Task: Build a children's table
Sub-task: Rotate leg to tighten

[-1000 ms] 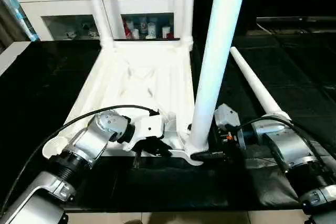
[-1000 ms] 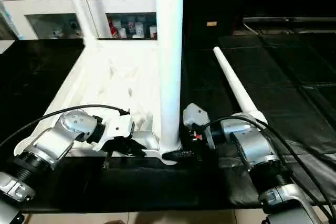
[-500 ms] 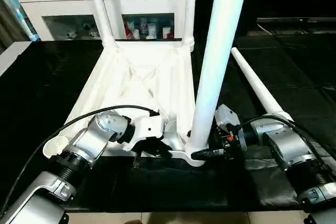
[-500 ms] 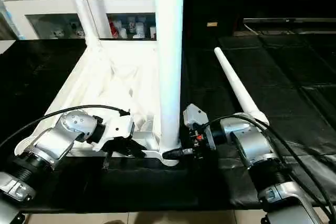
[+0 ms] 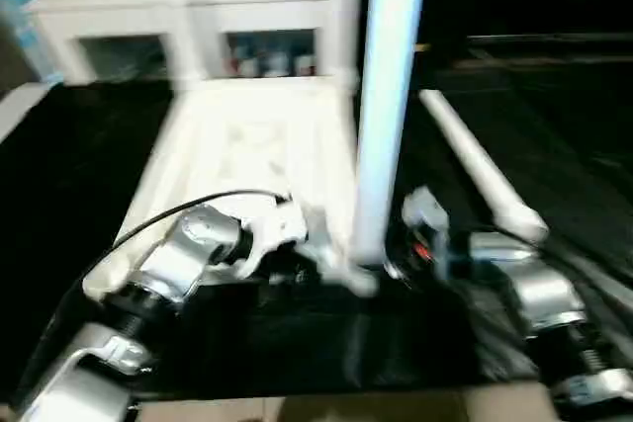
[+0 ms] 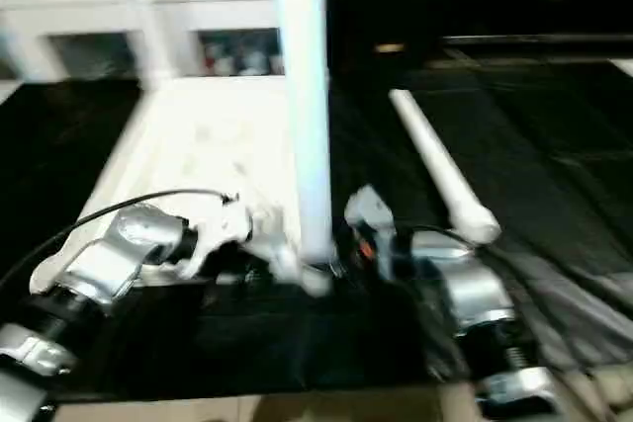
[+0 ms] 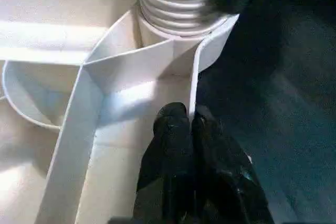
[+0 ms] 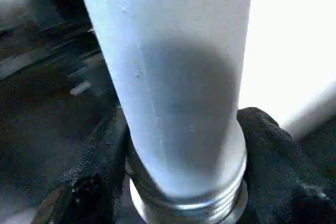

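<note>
With the left gripper (image 7: 190, 124) pinched on the upturned white plastic tabletop's (image 5: 247, 135) rim and the right gripper (image 8: 184, 161) clasping the upright white tube leg (image 5: 388, 96), twisting it plumb into the near corner socket (image 7: 181, 19) seemed wise.

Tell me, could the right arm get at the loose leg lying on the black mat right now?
Probably not yet: the right gripper is closed around the upright leg. The loose leg lies unobstructed beside that arm.
</note>
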